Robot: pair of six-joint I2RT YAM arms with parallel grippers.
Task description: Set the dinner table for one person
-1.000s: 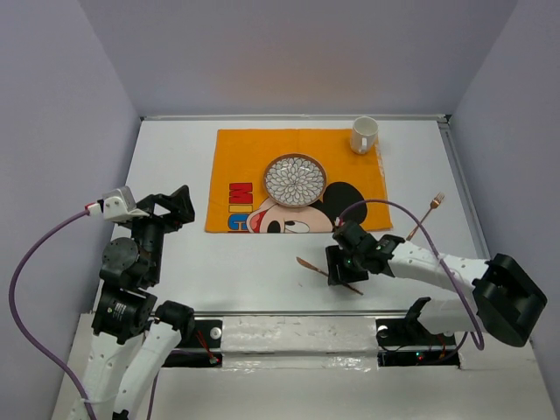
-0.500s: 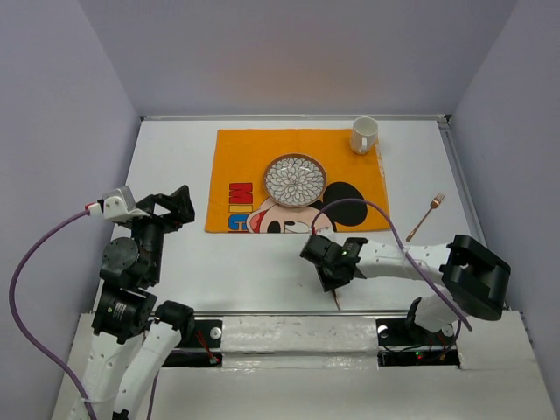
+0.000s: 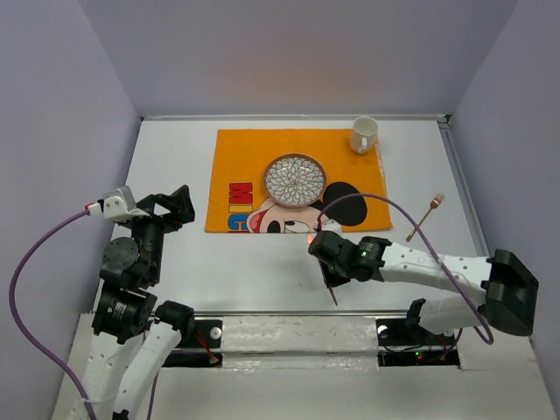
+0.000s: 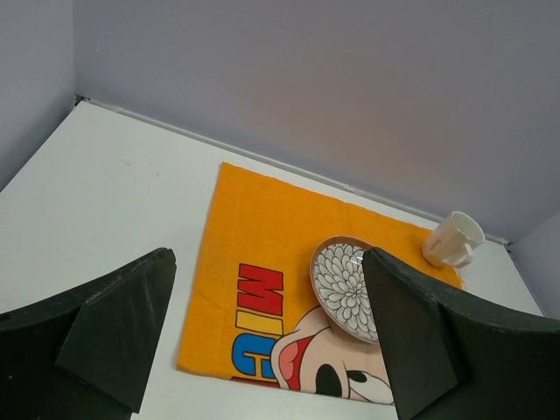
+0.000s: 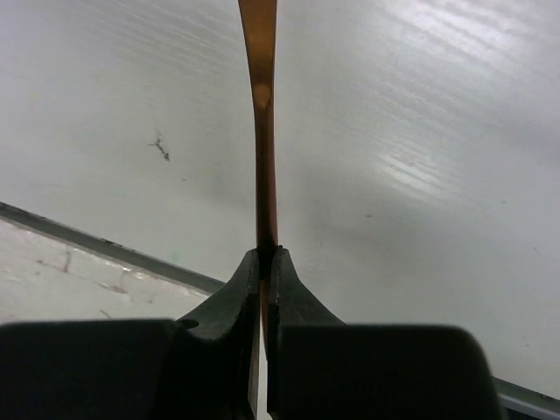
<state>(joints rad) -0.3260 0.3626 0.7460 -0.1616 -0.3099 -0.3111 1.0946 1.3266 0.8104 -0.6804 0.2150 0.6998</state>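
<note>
Left wrist: orange cloth [image 4: 262, 254] shows letters "MIC"; left hand [image 4: 267, 337] spread. Right hand [image 5: 264, 262] pinches copper utensil [image 5: 260, 131].

Both arms wear white shells over black joint housings, the left arm [image 3: 131, 280] at 8 o'clock and the right arm [image 3: 437, 262] at 4 o'clock of the top view, each trailing a looping purple cable [image 3: 35, 245]. The left claw [image 4: 267, 262] has broad, matte black wedge fingers [image 4: 114, 341]. The right claw [image 5: 265, 258] has black fingers curving to narrow tips.
</note>
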